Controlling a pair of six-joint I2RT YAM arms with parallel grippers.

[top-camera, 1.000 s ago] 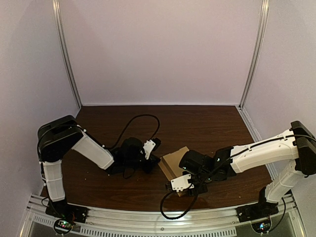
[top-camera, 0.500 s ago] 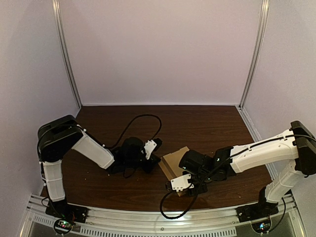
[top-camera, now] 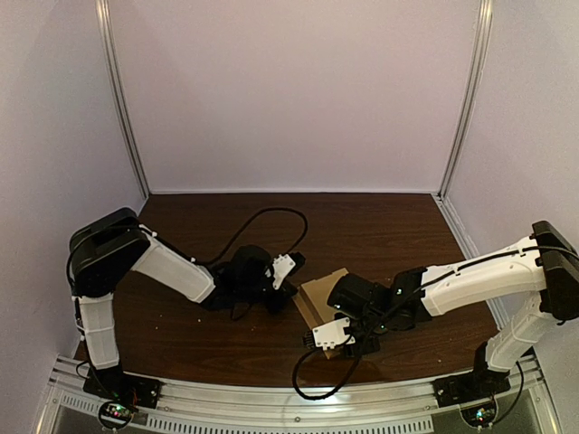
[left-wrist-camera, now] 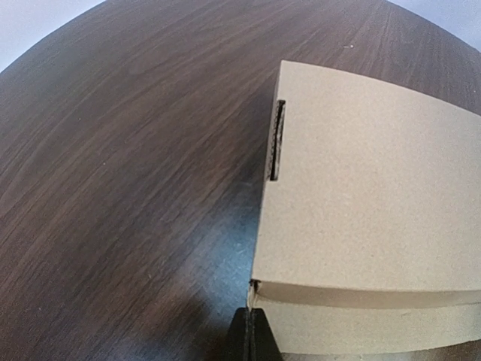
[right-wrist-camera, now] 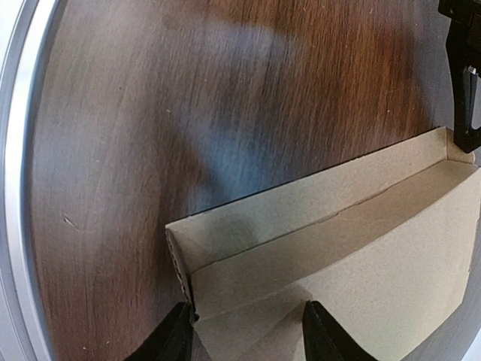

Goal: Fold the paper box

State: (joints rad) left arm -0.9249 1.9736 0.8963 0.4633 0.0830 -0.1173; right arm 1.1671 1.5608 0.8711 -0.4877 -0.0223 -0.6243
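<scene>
Left gripper (left-wrist-camera: 251,331): black fingers pressed together with no gap showing and nothing between them. The tips sit against the near corner of the flat brown corrugated-cardboard box (left-wrist-camera: 368,203), at the seam where the top panel meets the side wall. A narrow slot (left-wrist-camera: 276,141) is cut along the top panel's left edge.

Right gripper (right-wrist-camera: 248,331): fingers spread wide. One is beside the box's short end wall, the other over the inner panel, with the cardboard corner in the gap. Whether the pads press on it cannot be told. The long side wall stands upright, and the left gripper's tip touches its far corner.

The box lies on the dark wood-grain tabletop (top-camera: 380,226), close to the near edge, right of middle, between the two arms. A black cable (top-camera: 258,221) loops behind the left wrist.
</scene>
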